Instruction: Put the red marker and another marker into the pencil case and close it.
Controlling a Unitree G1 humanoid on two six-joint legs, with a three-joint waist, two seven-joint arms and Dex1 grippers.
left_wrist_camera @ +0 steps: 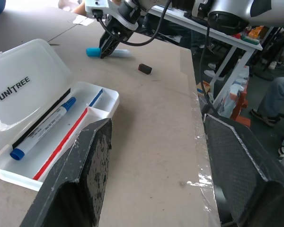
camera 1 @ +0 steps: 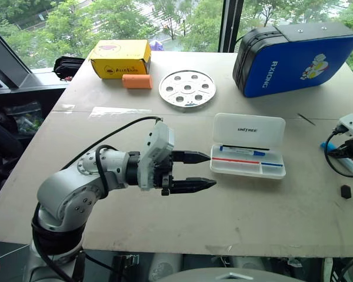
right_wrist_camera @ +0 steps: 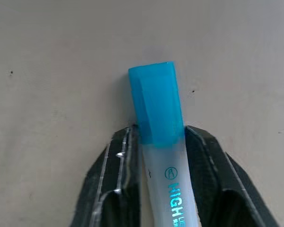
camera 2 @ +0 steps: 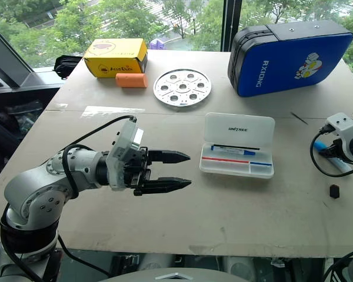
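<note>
The white pencil case (camera 1: pixel 250 129) lies open in the middle of the table, its lid laid back. In its tray lie a thin red marker (camera 1: pixel 235 160) and a white marker with a blue cap (left_wrist_camera: pixel 42 130). My left gripper (camera 1: pixel 210 170) hovers open just left of the case, pointing at it, with nothing between its fingers. At the table's right edge my right gripper (right_wrist_camera: pixel 158 135) is shut on a highlighter with a blue cap (right_wrist_camera: pixel 156 101), which lies flat on the table. The left wrist view shows that same grip (left_wrist_camera: pixel 106 47).
A small black block (camera 1: pixel 345 191) lies near the right gripper. At the back stand a yellow carton (camera 1: pixel 120 57), an orange cylinder (camera 1: pixel 137 81), a round metal disc with holes (camera 1: pixel 187 89) and a large blue bag (camera 1: pixel 294 59). A seated person's leg (left_wrist_camera: pixel 279 99) is beyond the table's right edge.
</note>
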